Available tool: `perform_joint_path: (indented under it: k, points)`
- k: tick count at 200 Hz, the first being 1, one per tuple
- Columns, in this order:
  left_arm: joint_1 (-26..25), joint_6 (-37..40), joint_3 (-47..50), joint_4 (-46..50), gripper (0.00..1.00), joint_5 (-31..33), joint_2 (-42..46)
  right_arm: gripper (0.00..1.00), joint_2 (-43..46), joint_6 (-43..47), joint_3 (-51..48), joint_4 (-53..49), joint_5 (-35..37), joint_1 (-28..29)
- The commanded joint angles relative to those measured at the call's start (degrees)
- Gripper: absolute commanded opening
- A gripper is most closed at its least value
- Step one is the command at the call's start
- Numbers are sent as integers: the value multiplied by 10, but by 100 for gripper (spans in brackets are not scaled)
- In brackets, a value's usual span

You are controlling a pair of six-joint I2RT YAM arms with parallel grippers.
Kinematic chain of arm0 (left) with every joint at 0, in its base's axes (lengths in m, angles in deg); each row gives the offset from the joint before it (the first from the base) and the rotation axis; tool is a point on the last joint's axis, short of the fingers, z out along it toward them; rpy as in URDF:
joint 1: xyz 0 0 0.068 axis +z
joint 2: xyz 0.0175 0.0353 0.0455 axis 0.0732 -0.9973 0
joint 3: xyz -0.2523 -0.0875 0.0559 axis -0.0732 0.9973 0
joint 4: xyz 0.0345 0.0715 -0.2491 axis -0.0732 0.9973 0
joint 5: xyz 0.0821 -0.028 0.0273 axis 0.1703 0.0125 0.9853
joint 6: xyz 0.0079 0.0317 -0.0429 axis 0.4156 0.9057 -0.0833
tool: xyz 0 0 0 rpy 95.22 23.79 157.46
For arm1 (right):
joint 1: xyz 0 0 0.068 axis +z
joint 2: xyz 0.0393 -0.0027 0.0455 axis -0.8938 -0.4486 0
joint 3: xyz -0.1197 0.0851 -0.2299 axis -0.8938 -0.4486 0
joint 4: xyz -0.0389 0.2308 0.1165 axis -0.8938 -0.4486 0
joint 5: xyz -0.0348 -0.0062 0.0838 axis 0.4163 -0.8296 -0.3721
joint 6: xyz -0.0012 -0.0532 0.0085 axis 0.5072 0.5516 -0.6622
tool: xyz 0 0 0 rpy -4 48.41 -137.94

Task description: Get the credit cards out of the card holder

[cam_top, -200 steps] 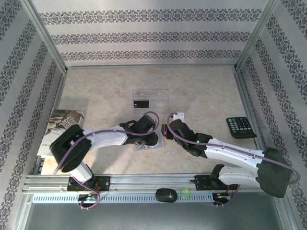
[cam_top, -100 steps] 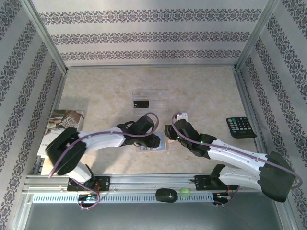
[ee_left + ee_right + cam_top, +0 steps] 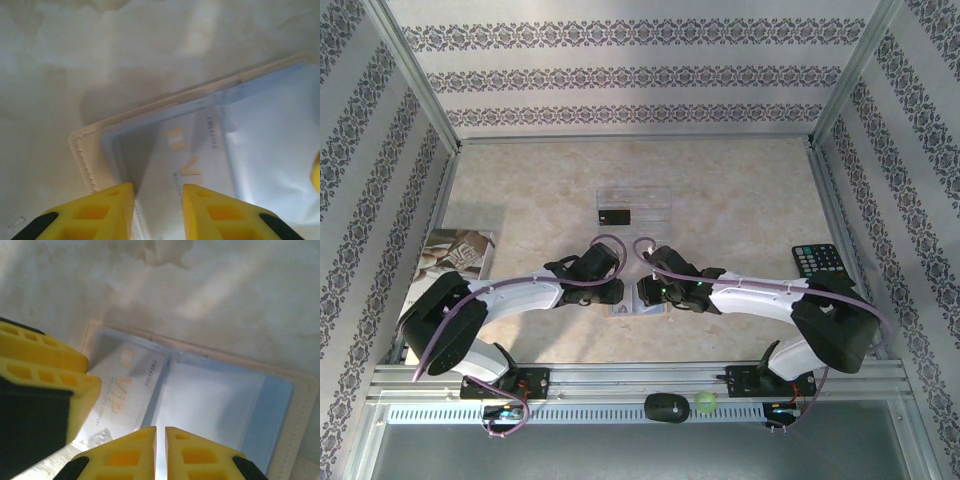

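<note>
**One Out, One to Go**

Holder (image 3: 215,405) lying open on the table (image 3: 740,200), pale blue inside up, directly beneath the two sets of jaws. Left gripper (image 3: 157,192) with jaws a little spread, tips down over the near corner of the pale card (image 3: 190,160), not visibly pinching it. Right gripper (image 3: 160,432) with jaws all but pressed together, a hairline slit between. Tips at the holder's middle fold, just beside the pale card's edge; impossible to tell whether nipping anything thin.

Pale card tucked in the pocket nearest the left jaws, "VIP" lettering legible, apparently under a clear sleeve. Other pocket, just beyond the right jaws, bare.

Black card (image 3: 614,215) well beyond both sets of jaws, in the clear tray (image 3: 655,195), apart from the holder.

By that reckoning, about halfway: one card seemingly out of the holder, one yet to slide free. Left to do, most likely: pin the holder down, catch the pale card's exposed edge, draw it out of the sleeve and carry it across to the tray.
</note>
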Motion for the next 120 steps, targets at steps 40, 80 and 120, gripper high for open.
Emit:
perform_joint_path:
  k: [40,80,120]
  points:
    - [32,12,37,-19,28,-9,-18,6,-20,-62,-33,-91,124,12]
    - [36,7,48,-48,36,-37,42,10,5,-23,-1,-100,163,25]
    - [35,13,52,-52,45,-40,122,26,73,31,39,-75,94,23]
